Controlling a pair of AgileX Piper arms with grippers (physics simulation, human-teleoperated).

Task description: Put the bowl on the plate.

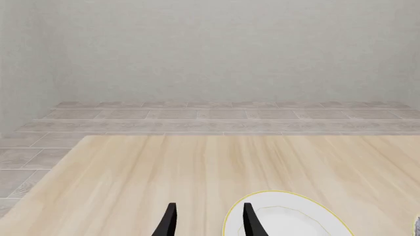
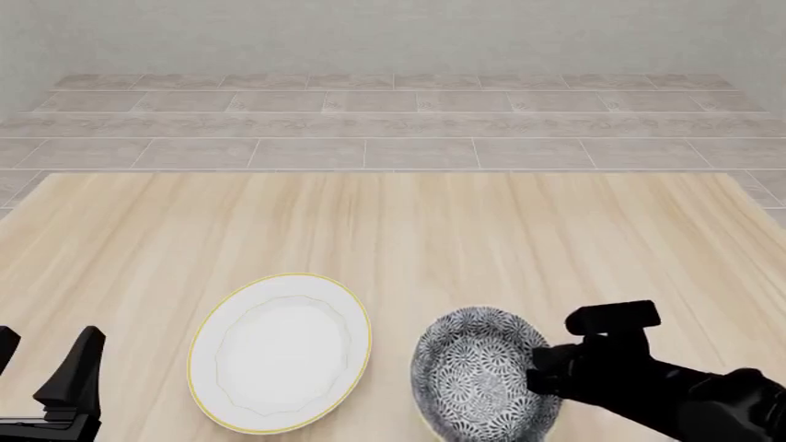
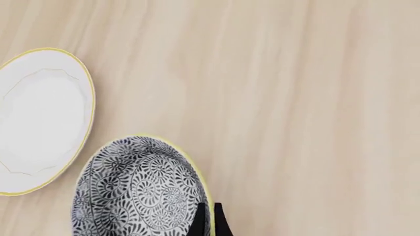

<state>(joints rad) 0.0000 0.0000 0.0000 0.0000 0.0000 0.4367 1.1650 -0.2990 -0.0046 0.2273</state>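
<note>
The bowl (image 2: 477, 370), grey and white floral inside with a thin yellow rim, is just right of the plate (image 2: 280, 353), a plain white plate with a gold rim, near the table's front edge. My right gripper (image 2: 540, 373) is at the bowl's right rim. The right wrist view shows its two fingers (image 3: 200, 222) pinched on the bowl (image 3: 135, 189) rim, one inside and one outside, with the plate (image 3: 41, 118) apart from it. My left gripper (image 2: 43, 382) stands open at the front left, left of the plate. Between its fingers (image 1: 169, 220) is only bare table, with the plate (image 1: 288, 219) beside them.
The light wooden table (image 2: 393, 230) stretches far ahead of the dishes. Beyond its far edge lie a tiled floor (image 2: 393, 120) and a grey wall. The table's left edge (image 1: 46, 182) shows in the left wrist view.
</note>
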